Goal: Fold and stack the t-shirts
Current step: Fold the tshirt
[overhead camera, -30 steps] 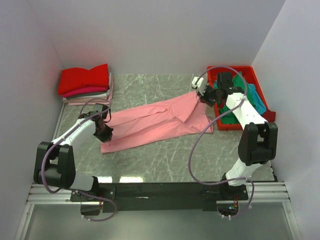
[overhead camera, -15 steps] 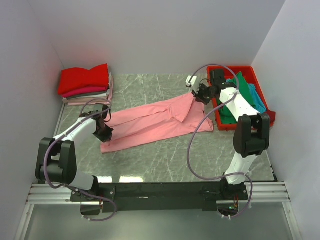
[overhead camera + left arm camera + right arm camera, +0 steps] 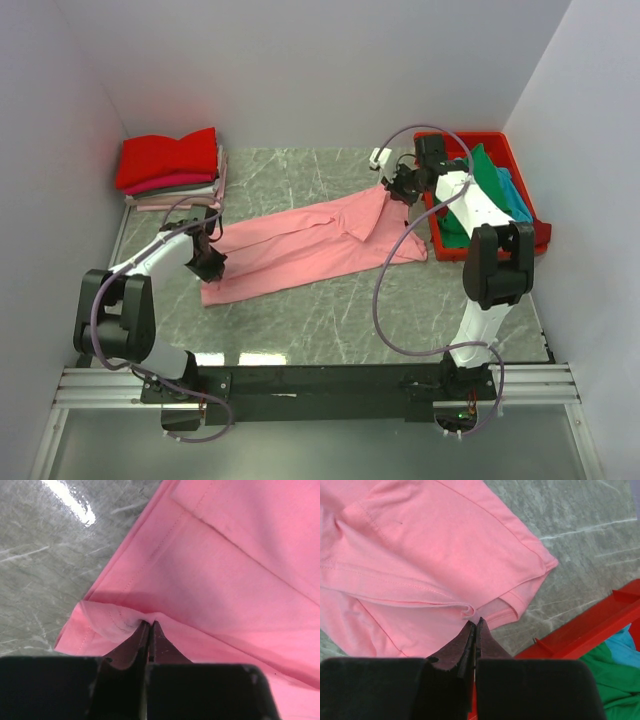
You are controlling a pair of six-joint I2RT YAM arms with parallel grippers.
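A light pink t-shirt (image 3: 310, 245) lies stretched diagonally across the marble table. My left gripper (image 3: 209, 263) is shut on its near-left edge; the left wrist view shows the jaws (image 3: 149, 625) pinching a fold of pink cloth (image 3: 225, 570). My right gripper (image 3: 396, 186) is shut on the shirt's far-right end, beside the bin. In the right wrist view the gripper (image 3: 476, 624) bites a curled hem of the pink cloth (image 3: 410, 555). Folded t-shirts are stacked (image 3: 170, 165) at the back left, a red one on top.
A red plastic bin (image 3: 470, 136) stands at the back right with a green shirt (image 3: 490, 180) and a teal-blue shirt (image 3: 517, 200) in it. Its red wall (image 3: 580, 635) is close beside my right fingers. White walls enclose the table on three sides.
My right arm has moved only slightly back and left, and the shirt lies almost as before. The left gripper has stayed almost in place on the cloth.
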